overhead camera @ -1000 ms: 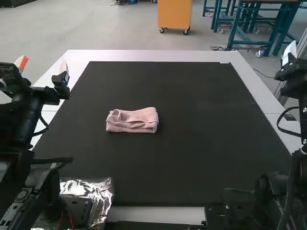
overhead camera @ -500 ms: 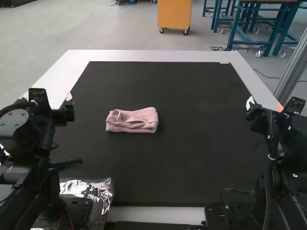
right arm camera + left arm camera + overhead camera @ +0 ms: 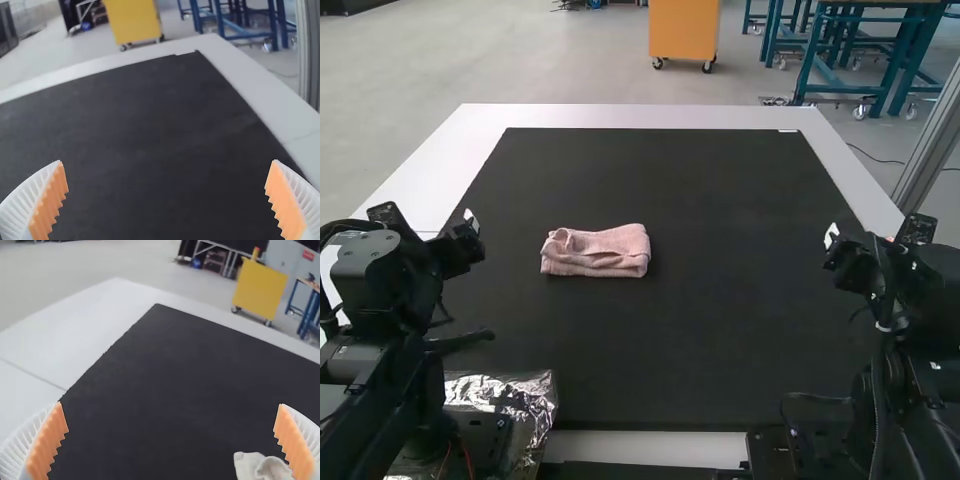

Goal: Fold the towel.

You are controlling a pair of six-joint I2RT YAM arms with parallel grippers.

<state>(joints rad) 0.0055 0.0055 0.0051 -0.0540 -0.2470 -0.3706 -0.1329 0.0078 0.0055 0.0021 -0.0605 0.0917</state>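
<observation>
Here's the towel [image 3: 596,251], just left of centre in the high view, a small, layered oblong on the black mat [image 3: 720,320] covering most of the bench [image 3: 640,116]. The left claw [image 3: 170,406] is spread wide, orange pads [image 3: 47,442] well apart, gripping nothing; the right claw [image 3: 167,162] is spread too, and empty. Both arms stand clear of the cloth, left arm [image 3: 380,265] at the frame's left side, right arm [image 3: 905,300] at its right. On this evidence the folding looks all but done, perhaps complete. What's left? At most a tidy-up: the bundle's upper left shows a loose ripple, and a light press might flatten it. A fresh pinch, though, could drag the layers apart!
</observation>
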